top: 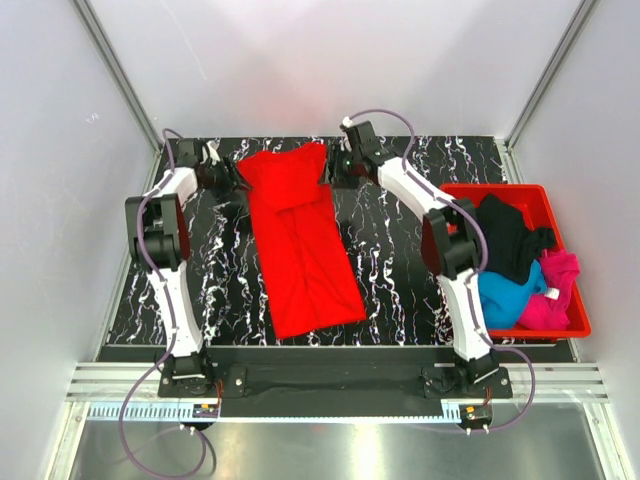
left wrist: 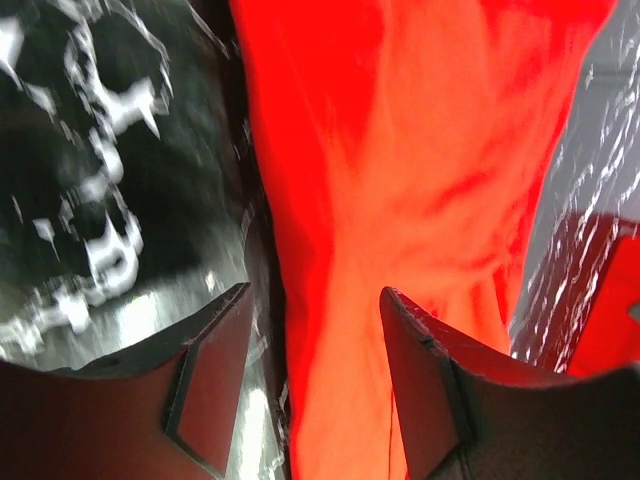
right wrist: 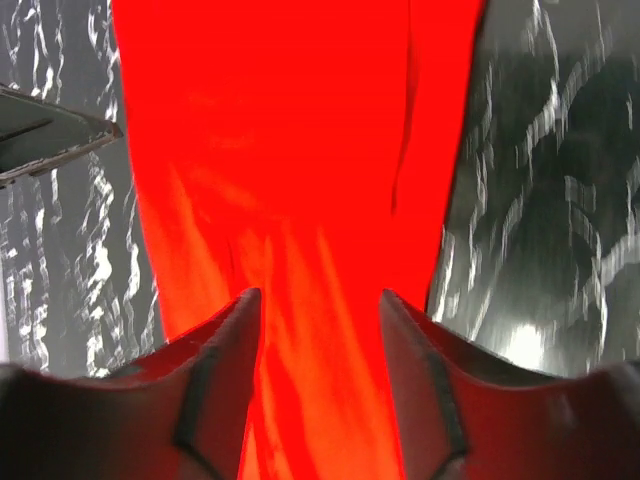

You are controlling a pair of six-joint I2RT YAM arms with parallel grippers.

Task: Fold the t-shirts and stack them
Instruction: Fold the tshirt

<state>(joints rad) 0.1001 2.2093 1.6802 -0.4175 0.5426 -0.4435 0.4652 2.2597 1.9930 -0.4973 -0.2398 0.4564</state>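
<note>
A bright red t-shirt [top: 305,250] lies on the black marbled table [top: 400,260], folded lengthwise into a long strip that runs from the far side toward the near edge. My left gripper [top: 232,176] hovers at the strip's far left corner. In the left wrist view its jaws [left wrist: 315,300] stand open over the red cloth [left wrist: 400,150] and grip nothing. My right gripper [top: 335,172] is at the far right corner. It is open [right wrist: 320,300] too, with the red cloth [right wrist: 290,150] spread below and between its fingers.
A rigid red bin [top: 500,190] stands at the table's right side, behind the right arm. It holds a crumpled black t-shirt [top: 510,235], a blue one [top: 505,295] and a magenta-pink one [top: 555,290]. White walls close in the table on the far side and both flanks.
</note>
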